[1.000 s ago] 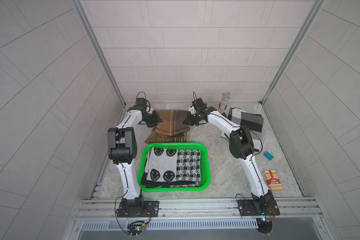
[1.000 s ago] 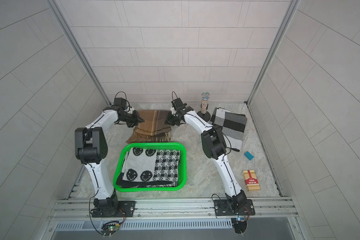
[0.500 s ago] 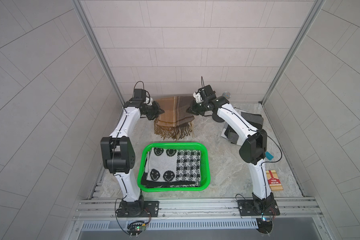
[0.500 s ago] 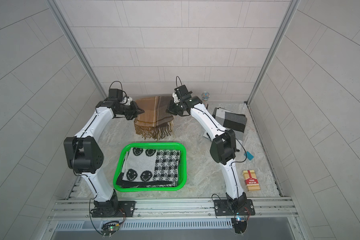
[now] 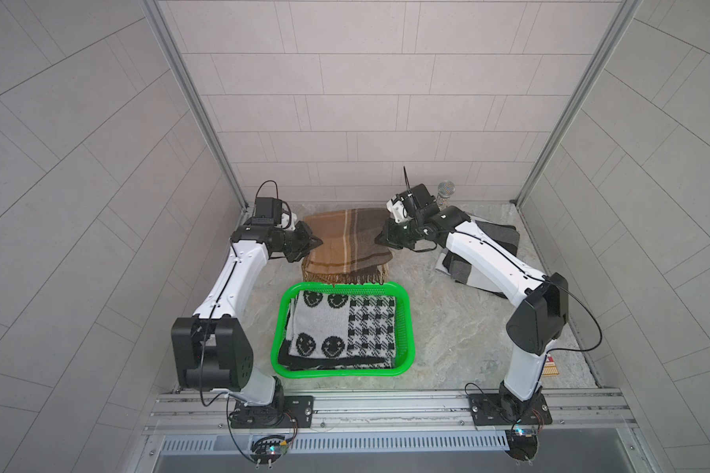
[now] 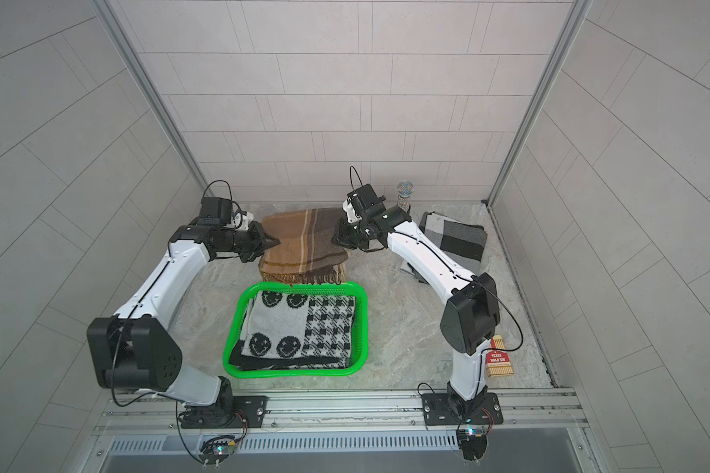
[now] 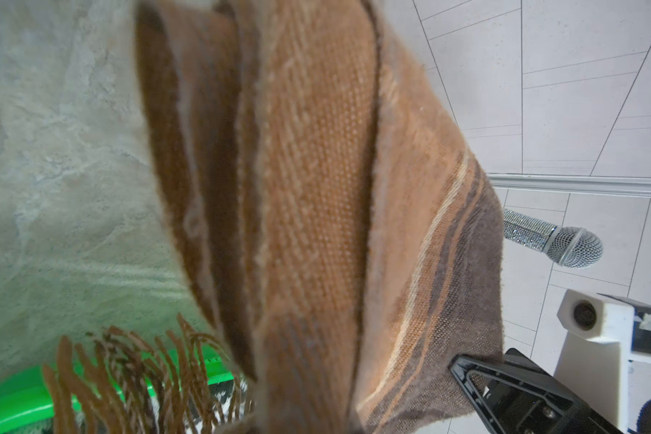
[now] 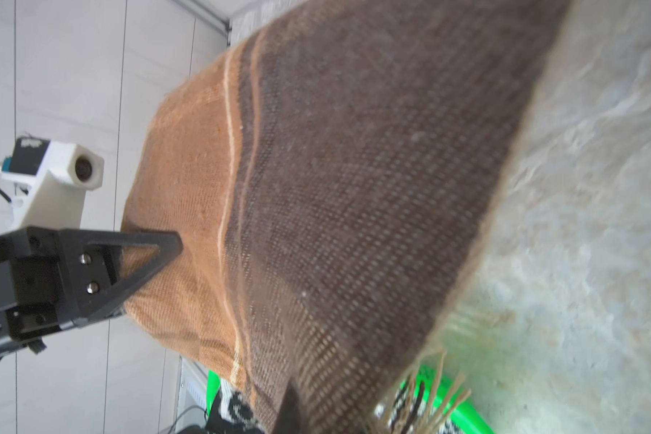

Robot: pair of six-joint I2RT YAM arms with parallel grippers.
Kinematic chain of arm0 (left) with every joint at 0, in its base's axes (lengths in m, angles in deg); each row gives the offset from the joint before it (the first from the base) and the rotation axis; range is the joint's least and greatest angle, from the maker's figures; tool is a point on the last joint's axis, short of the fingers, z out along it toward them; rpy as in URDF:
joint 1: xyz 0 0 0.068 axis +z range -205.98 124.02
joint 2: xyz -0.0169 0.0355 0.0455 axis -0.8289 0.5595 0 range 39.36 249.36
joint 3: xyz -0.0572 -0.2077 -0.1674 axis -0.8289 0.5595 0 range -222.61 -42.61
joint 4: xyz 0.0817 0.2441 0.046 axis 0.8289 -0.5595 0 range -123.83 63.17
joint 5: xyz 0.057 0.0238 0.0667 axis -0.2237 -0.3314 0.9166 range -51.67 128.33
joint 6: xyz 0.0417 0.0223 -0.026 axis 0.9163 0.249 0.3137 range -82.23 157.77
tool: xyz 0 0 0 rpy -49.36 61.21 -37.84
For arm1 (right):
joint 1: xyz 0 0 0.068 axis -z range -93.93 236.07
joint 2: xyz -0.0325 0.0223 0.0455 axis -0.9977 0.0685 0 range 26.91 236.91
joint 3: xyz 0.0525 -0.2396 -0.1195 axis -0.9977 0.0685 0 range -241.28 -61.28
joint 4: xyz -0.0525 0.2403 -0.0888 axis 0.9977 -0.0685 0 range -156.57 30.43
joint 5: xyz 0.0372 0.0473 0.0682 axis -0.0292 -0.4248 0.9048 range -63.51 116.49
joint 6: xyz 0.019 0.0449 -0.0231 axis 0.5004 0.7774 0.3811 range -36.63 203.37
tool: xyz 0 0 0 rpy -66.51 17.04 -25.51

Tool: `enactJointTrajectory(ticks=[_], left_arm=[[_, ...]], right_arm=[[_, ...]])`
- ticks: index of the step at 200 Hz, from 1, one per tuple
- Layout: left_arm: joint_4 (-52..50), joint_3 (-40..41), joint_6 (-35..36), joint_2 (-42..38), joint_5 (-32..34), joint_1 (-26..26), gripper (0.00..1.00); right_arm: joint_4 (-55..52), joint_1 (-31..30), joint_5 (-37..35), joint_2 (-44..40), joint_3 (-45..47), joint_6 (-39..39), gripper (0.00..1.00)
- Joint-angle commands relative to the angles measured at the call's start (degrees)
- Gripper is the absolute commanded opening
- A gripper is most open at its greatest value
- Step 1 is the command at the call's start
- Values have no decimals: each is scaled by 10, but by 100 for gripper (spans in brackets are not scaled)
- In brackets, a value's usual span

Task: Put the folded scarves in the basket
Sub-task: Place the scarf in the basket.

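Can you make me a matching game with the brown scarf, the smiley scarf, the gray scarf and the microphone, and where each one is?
Things:
1. brown scarf
2. smiley scarf
3. gray scarf
4. microphone

Places:
A. standing by the back wall
B. lying in the green basket
C. held up between the left gripper and the right gripper
D. lying on the table behind the right arm

Pairs: 1-C, 2-B, 3-D, 4-A
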Motion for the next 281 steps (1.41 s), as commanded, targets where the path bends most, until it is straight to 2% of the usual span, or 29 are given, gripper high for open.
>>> enactJointTrajectory(ticks=[1, 47, 145, 201, 256, 281], left_arm=[[-5, 32, -1, -55, -3, -6, 0], [-29, 110, -20, -145, 14, -28, 0], [-87, 249, -26, -290, 49, -49, 0], [-137, 293, -18, -340, 106, -49, 0], [-143, 338, -24, -352, 170, -48, 0], [-129, 360, -25, -339, 182, -48, 10]], right_arm=[[22, -26, -27, -62, 48, -1, 0], [48, -71, -64, -143, 159, 21, 0], [62, -155, -102, -215, 280, 41, 0], [92, -199, -117, -227, 341, 69, 0], [108, -209, -128, -204, 385, 71, 0], [123, -209, -122, -189, 406, 79, 0]])
